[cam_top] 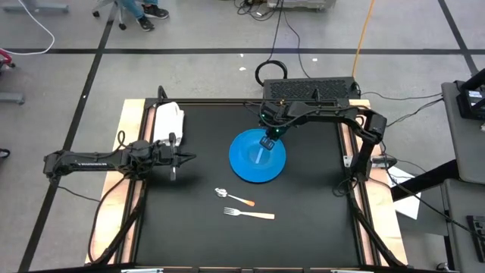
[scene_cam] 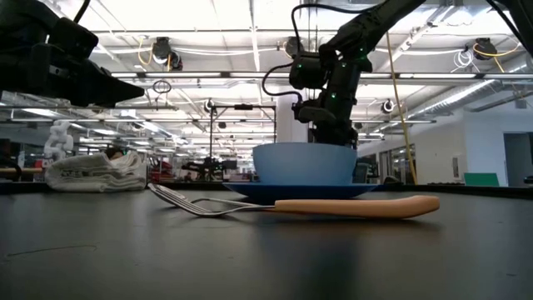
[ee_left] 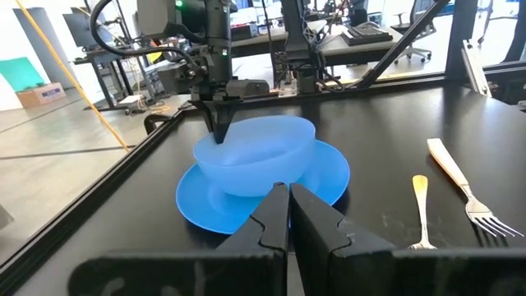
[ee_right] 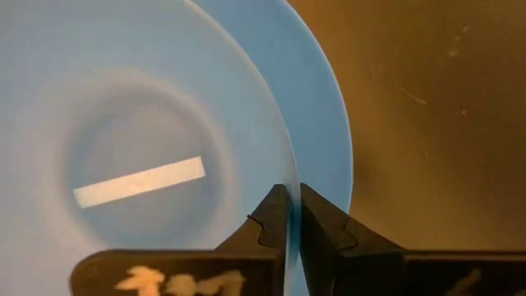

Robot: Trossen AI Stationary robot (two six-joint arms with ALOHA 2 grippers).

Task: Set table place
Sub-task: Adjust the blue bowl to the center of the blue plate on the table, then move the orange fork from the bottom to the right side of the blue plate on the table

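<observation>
A workshop floor with cables surrounds the table (cam_top: pixel 303 227), its black top carrying a blue plate (cam_top: pixel 246 168) near the middle with a blue bowl (ee_left: pixel 256 154) sitting on it. The right gripper (ee_right: pixel 289 215) is clamped on the bowl's rim, one finger inside and one outside. To finish this well, it should open fully and lift straight up so the bowl stays centred. A spoon (cam_top: pixel 233 197) and a fork (cam_top: pixel 248 214) lie nearer, just beside each other. The left gripper (ee_left: pixel 288 215) hovers at the left, fingers together, near a white cloth (cam_top: pixel 168 121).
</observation>
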